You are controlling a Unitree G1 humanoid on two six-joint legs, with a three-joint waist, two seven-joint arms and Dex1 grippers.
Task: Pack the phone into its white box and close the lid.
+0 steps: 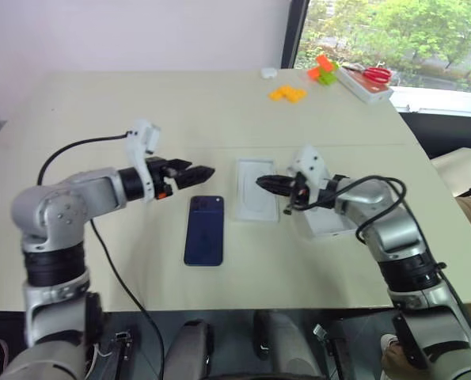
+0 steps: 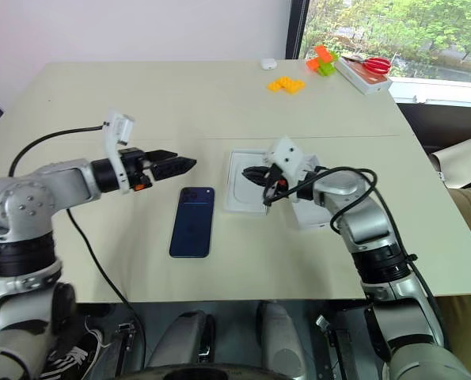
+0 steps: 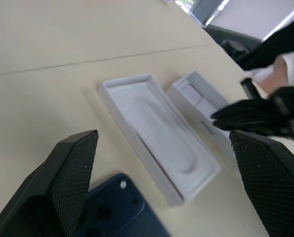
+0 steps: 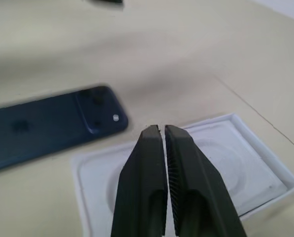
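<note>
Right gripper [image 1: 260,183] with both black fingers pressed together, nothing between them, hanging just above the white box [image 1: 256,189], tips over its middle; left gripper [image 1: 207,171] spread wide and empty, raised above the table [image 1: 140,103], pointing toward the right gripper across a gap, its tips over the bare strip just beyond the phone's far end.

White box lying flat near the middle of the table, long side running toward the far edge, holding a thin white insert [image 3: 161,133] with an oval dent; no phone inside it.

Phone [image 1: 204,229] lying back-up on the table just left of the white box, apart from it, parallel to it and set nearer the front edge; camera block at its far end; untouched by either gripper.

Lid [image 3: 201,106] lying open side up just right of the white box, plain white inside, partly under the right wrist.

Near the far right corner of the table: yellow blocks [image 1: 287,93], orange and green blocks [image 1: 323,71], red-handled scissors [image 1: 371,74] on a white case [image 1: 363,89], a small white object [image 1: 269,73] near the far edge.
</note>
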